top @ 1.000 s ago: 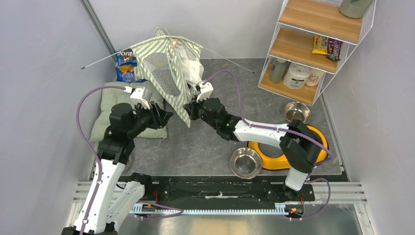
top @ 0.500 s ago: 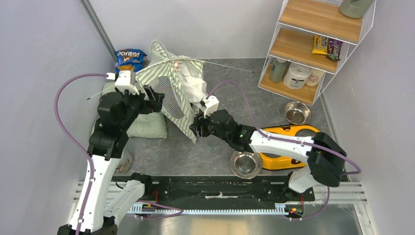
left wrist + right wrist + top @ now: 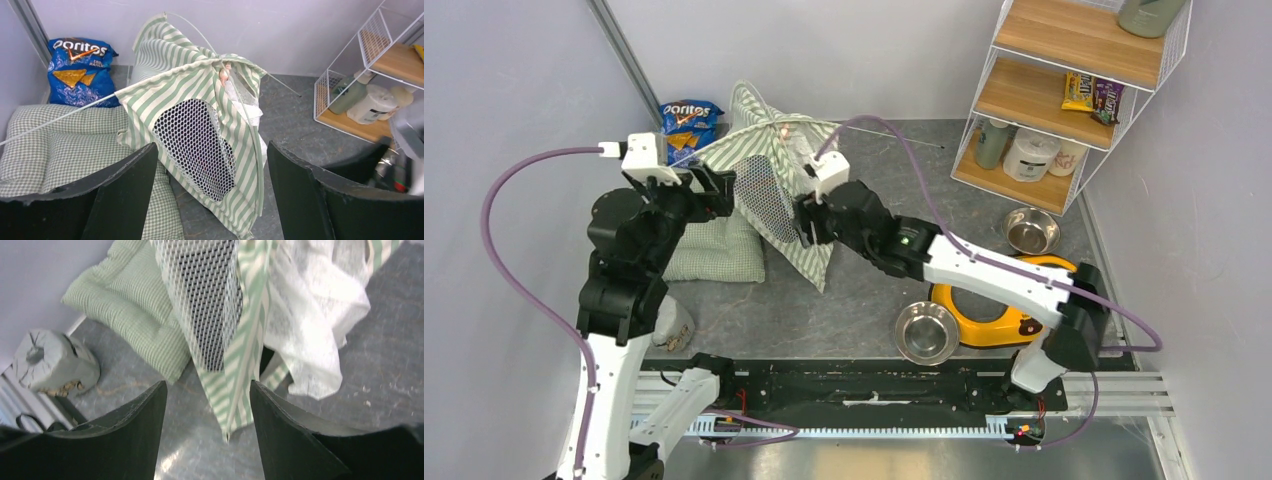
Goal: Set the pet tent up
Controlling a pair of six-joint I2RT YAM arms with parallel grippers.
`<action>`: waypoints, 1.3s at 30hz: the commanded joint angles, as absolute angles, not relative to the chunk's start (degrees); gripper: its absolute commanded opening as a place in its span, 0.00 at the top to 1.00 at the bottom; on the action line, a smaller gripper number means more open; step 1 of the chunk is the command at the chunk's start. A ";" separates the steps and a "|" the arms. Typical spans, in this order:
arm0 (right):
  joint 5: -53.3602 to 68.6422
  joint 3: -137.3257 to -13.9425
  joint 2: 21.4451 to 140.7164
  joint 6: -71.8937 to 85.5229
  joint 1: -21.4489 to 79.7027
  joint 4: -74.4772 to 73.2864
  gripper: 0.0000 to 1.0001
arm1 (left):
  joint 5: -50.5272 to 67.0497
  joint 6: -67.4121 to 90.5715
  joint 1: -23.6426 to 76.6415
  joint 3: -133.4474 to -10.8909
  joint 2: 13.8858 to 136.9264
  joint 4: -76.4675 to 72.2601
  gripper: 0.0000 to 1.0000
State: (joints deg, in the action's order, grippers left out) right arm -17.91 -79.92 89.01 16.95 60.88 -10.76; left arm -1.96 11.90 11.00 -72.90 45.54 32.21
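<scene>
The pet tent (image 3: pixel 776 190), green-and-white striped with a white mesh panel, leans half-collapsed at the back of the floor, its lower corner touching the ground. Thin poles (image 3: pixel 889 129) stick out to the sides. My left gripper (image 3: pixel 720 192) hangs open just left of the tent; in the left wrist view the tent (image 3: pixel 200 125) lies beyond the open left gripper (image 3: pixel 212 200), apart from both fingers. My right gripper (image 3: pixel 802 222) is open by the tent's near edge. In the right wrist view the tent's striped corner (image 3: pixel 235 405) hangs ahead of the right gripper (image 3: pixel 207 432), ungripped.
A pale green cushion (image 3: pixel 714 252) lies under the tent's left side, a Doritos bag (image 3: pixel 686 124) behind it. A yellow double-bowl holder (image 3: pixel 984 325), two steel bowls (image 3: pixel 926 332) (image 3: pixel 1031 229) and a wire shelf (image 3: pixel 1064 90) stand to the right. A grey bundle (image 3: pixel 50 362) sits near left.
Both grippers have opened and let go of the tent, which dropped and sagged onto the floor. The left arm drew back to the left; the right arm swung up toward the tent.
</scene>
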 commanded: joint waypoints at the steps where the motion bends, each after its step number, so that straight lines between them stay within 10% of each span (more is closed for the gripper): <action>1: -21.09 -91.47 97.36 12.86 58.98 -17.04 0.34 | -3.49 9.66 10.99 -75.65 44.01 33.57 0.14; 13: -12.05 -101.35 107.74 11.04 51.16 -17.02 0.38 | -7.21 12.55 10.99 -76.79 44.34 35.00 0.16; 19: -4.46 -102.94 110.63 6.20 50.51 -14.65 0.58 | -7.97 13.35 10.99 -77.84 44.32 36.85 0.17; 25: -0.86 -103.60 109.88 6.56 51.24 -14.43 1.00 | -8.70 11.99 10.99 -78.78 43.47 37.21 0.17; 39: -3.11 -101.13 102.84 -6.53 53.01 -18.54 1.00 | -8.62 9.23 10.99 -81.26 41.94 39.88 0.17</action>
